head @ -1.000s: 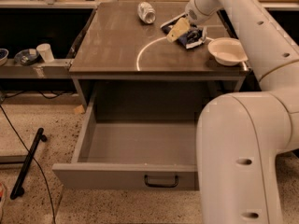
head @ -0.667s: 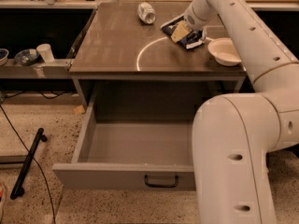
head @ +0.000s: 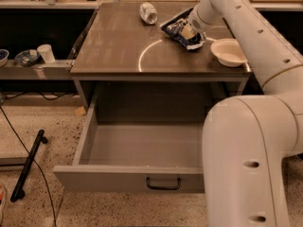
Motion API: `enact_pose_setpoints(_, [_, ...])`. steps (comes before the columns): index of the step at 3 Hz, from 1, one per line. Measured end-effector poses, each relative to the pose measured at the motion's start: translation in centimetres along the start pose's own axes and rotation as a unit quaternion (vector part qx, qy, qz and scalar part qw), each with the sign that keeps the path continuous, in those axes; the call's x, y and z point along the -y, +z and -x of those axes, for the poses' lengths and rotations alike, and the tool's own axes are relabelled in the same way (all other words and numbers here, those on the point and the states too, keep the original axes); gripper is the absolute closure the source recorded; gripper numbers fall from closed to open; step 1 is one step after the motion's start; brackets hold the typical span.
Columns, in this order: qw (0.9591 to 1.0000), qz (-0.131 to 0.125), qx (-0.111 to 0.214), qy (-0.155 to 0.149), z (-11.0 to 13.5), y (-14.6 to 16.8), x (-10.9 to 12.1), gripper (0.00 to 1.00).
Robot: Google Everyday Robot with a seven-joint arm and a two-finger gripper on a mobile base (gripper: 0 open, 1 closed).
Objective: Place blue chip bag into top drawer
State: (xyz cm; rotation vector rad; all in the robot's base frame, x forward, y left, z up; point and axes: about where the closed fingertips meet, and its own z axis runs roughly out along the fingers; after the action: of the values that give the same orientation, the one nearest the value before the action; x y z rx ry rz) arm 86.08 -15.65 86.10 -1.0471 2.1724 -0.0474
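The blue chip bag (head: pixel 176 26), crumpled dark blue foil with white print, lies on the counter top (head: pixel 113 41) at the back right. My gripper (head: pixel 190 31) is down on the bag's right part, with the wrist covering where it meets the foil. The top drawer (head: pixel 118 178) is pulled wide open below the counter. Its grey inside holds nothing and its dark pull handle (head: pixel 163 183) sits at the centre of the front panel. My big white arm (head: pixel 246 160) covers the drawer's right side.
A crushed silvery can (head: pixel 148 12) lies at the back of the counter, left of the bag. A white bowl (head: pixel 228 52) sits near the counter's right edge. A side shelf at the left holds a white cup (head: pixel 46 53). A black rod (head: pixel 28 165) lies on the floor.
My forearm has barely moved and hides slightly less of the drawer's right side. The gripper stays at the bag, which has shifted only slightly.
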Motion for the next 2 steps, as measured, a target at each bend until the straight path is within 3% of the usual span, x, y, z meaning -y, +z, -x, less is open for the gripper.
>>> enact_pose_setpoints(1, [0.9983,0.014,0.049,-0.029,0.6,-3.2,-0.6,1.0])
enact_pose_setpoints(2, [0.9829,0.085,0.144,-0.078,2.6,-8.3,-5.4,1.0])
